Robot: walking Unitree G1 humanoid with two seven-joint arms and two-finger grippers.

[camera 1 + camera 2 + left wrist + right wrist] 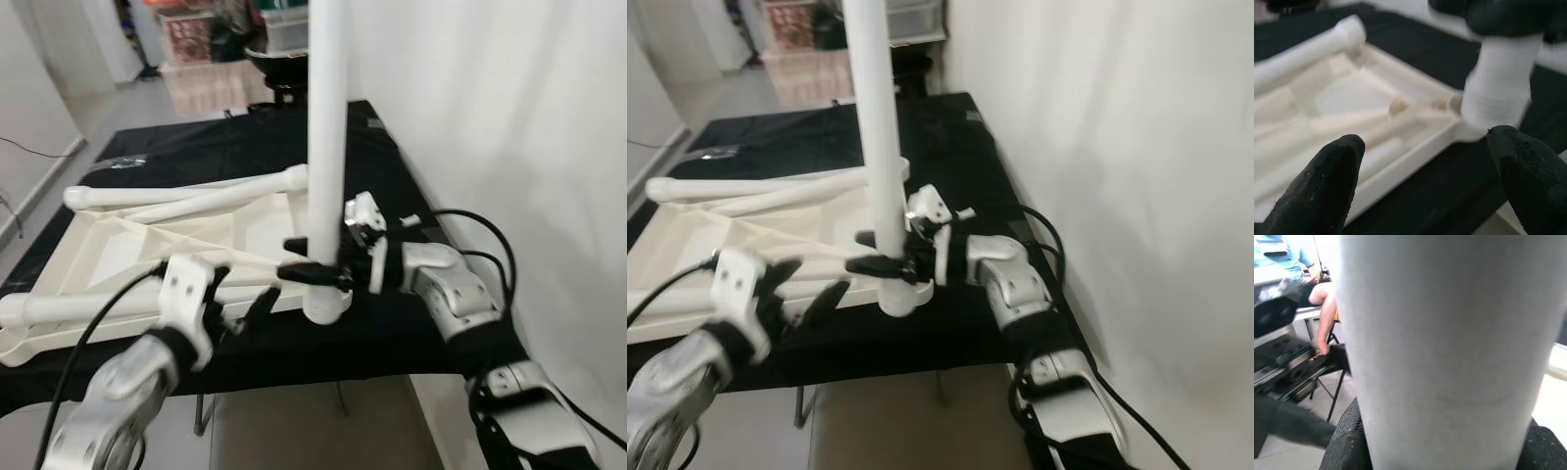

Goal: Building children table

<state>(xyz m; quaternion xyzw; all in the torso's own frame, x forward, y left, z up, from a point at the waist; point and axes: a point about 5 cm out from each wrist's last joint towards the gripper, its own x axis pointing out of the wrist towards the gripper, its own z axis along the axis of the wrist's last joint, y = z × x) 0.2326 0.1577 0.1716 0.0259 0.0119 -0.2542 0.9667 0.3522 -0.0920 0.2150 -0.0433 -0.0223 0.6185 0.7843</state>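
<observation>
The upturned white tabletop (147, 245) lies on the black-covered table (392, 166), and over its 4 o'clock corner an upright white leg (326, 147) is held, not yet in its socket. The right gripper (318, 272) is clamped round the leg just above its lower end, from 3 o'clock. The left gripper (240, 304) hovers with its fingers spread at 9 o'clock of the leg, touching nothing. To seat the leg well, I'd keep it plumb and press or twist straight down while the left steadies the tabletop's rim
</observation>
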